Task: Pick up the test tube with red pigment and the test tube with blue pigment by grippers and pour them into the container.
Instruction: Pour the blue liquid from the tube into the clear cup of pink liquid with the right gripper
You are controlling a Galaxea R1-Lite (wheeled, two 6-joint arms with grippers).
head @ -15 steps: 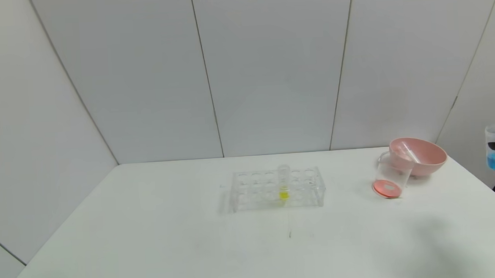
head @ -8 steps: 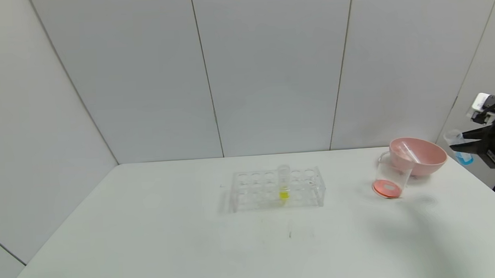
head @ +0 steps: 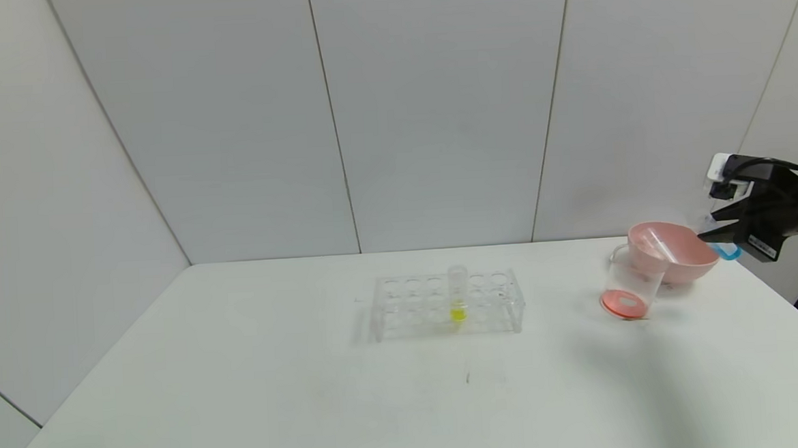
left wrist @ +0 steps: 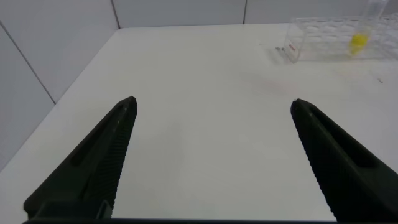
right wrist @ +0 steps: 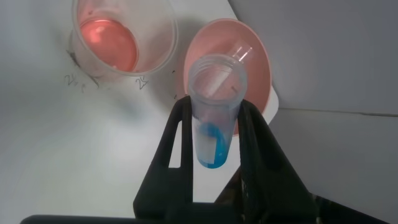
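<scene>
The right gripper is clamped on the test tube with blue pigment, held above the right-hand rim of the pink bowl. The tube is tilted, its open mouth toward the bowl and the container; blue liquid sits at its lower end. The container, just beyond the bowl from the gripper, holds orange-red liquid. An empty tube lies in the bowl. In the head view the held tube is mostly hidden. The left gripper hangs over the table, fingers apart.
</scene>
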